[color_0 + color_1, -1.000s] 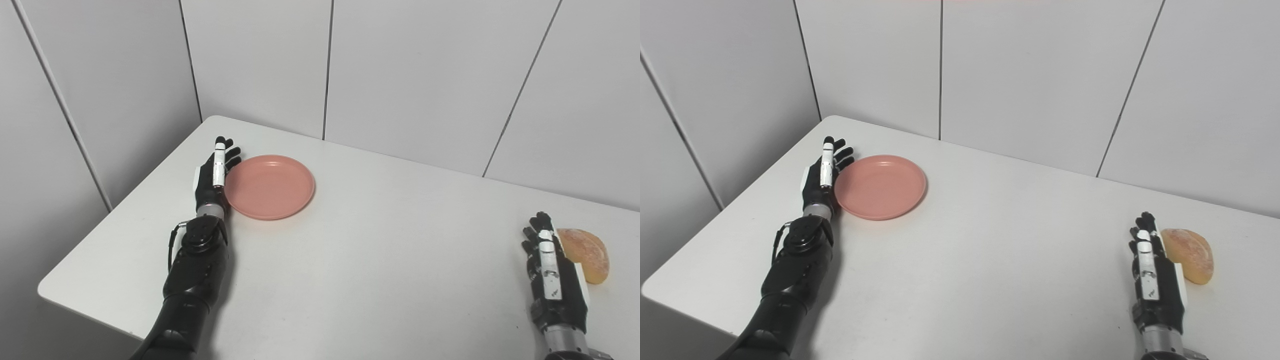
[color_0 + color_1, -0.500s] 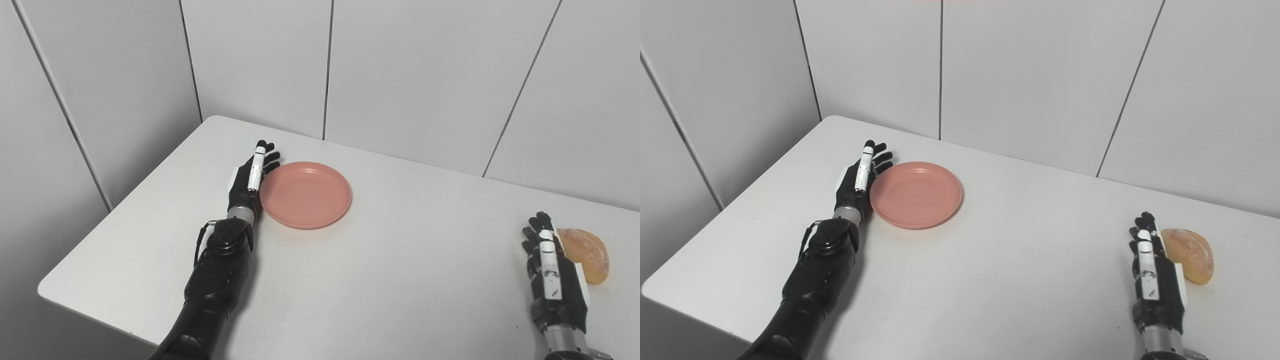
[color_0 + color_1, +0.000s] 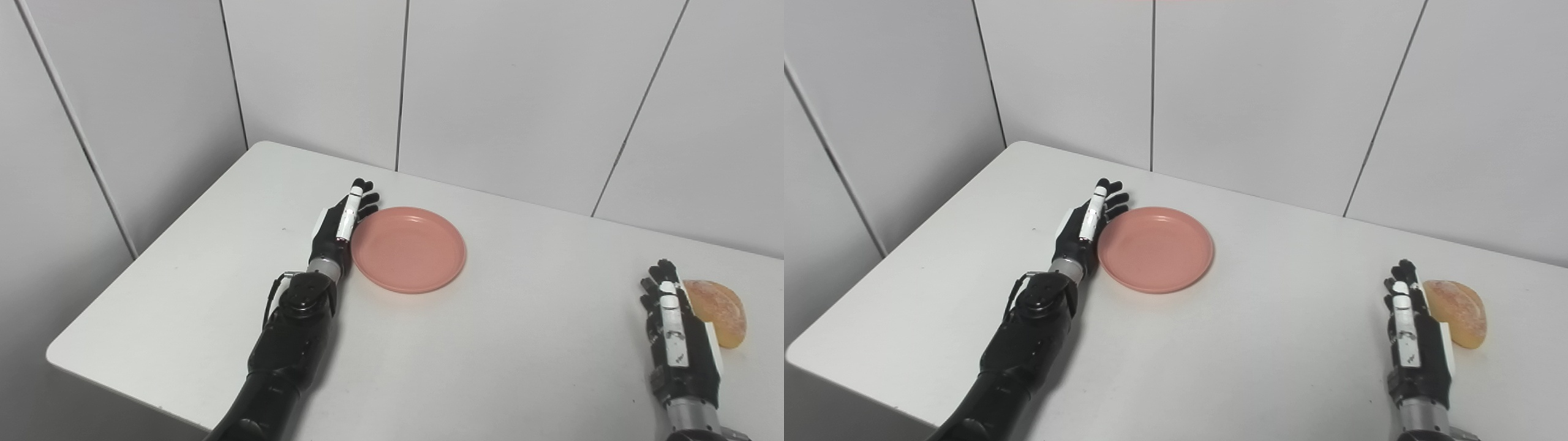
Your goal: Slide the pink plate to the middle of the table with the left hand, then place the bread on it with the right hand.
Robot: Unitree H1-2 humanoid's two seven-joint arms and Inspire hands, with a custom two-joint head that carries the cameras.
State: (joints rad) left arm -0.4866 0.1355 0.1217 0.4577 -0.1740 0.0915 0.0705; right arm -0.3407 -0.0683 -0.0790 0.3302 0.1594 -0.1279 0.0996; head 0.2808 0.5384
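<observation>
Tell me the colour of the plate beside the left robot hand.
The plate is plain salmon pink, without pattern; the left eye view shows it best.

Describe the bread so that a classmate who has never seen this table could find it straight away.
Start at the white table and go to its right edge, far from the pink plate. There, just beyond the right hand with its fingers extended, lies the bread. It is a golden-brown half-round piece, the only food on the table.

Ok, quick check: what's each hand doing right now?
Left hand: open, flat against the pink plate edge, holding nothing.
Right hand: open, beside the bread, holding nothing.
</observation>
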